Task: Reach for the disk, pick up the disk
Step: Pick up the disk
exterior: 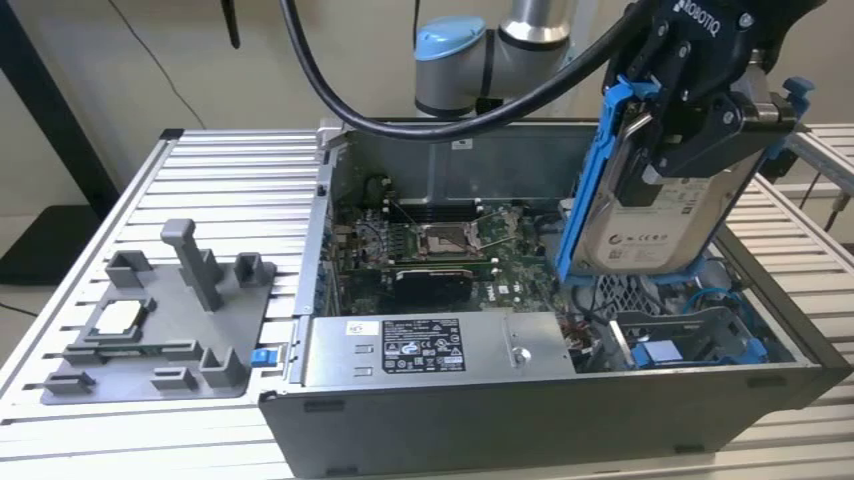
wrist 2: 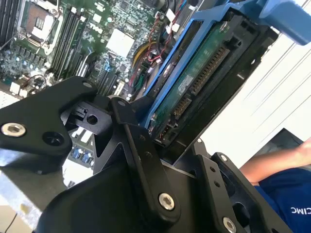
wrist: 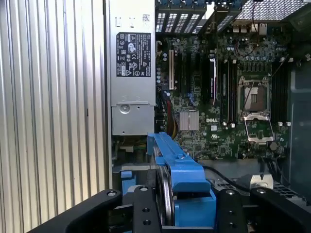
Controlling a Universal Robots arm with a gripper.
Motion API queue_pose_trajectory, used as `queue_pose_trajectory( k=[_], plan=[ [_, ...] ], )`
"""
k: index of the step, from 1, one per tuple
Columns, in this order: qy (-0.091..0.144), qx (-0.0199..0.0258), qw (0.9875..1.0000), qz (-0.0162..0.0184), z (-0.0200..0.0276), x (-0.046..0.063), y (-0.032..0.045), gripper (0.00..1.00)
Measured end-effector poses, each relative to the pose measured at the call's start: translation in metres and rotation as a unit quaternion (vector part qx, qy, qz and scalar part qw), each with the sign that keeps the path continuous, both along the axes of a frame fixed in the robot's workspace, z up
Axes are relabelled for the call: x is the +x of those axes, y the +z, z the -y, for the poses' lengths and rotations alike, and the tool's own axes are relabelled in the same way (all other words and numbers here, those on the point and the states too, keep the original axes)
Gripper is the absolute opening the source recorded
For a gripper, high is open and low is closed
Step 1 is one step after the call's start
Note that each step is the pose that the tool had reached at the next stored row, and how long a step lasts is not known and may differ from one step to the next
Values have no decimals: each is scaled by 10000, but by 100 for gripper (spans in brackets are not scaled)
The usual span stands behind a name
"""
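In the exterior view the disk (exterior: 663, 215), a silver-grey drive with a white label in a blue frame, hangs tilted on edge above the right side of the open computer case (exterior: 534, 410). My black gripper (exterior: 687, 150) is shut on its upper part, one finger on each flat face. Both wrist views show the disk edge-on between the fingers: its green board and connector edge (wrist 2: 201, 73) in the second wrist view, its blue frame (wrist: 181, 171) in the first wrist view.
Inside the case lie the motherboard (exterior: 427, 245) and a grey power supply (exterior: 414, 345). A grey fixture plate (exterior: 160, 330) with a small silver chip (exterior: 118, 317) rests on the slatted table (exterior: 214, 170). A person's arm (wrist 2: 277, 165) is nearby.
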State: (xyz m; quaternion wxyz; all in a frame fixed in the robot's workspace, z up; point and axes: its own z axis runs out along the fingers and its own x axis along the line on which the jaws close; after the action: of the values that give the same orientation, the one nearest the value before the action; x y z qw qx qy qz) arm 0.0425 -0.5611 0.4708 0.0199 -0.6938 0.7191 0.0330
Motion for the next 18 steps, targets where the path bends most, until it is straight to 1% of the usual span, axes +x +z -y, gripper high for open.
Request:
queue_pose_trajectory(
  k=[11, 18],
  plan=[
    [0, 1, 10000, 0, 5, 16, -4, 0],
    [0, 0, 10000, 0, 21, 86, -13, 0]
  ],
)
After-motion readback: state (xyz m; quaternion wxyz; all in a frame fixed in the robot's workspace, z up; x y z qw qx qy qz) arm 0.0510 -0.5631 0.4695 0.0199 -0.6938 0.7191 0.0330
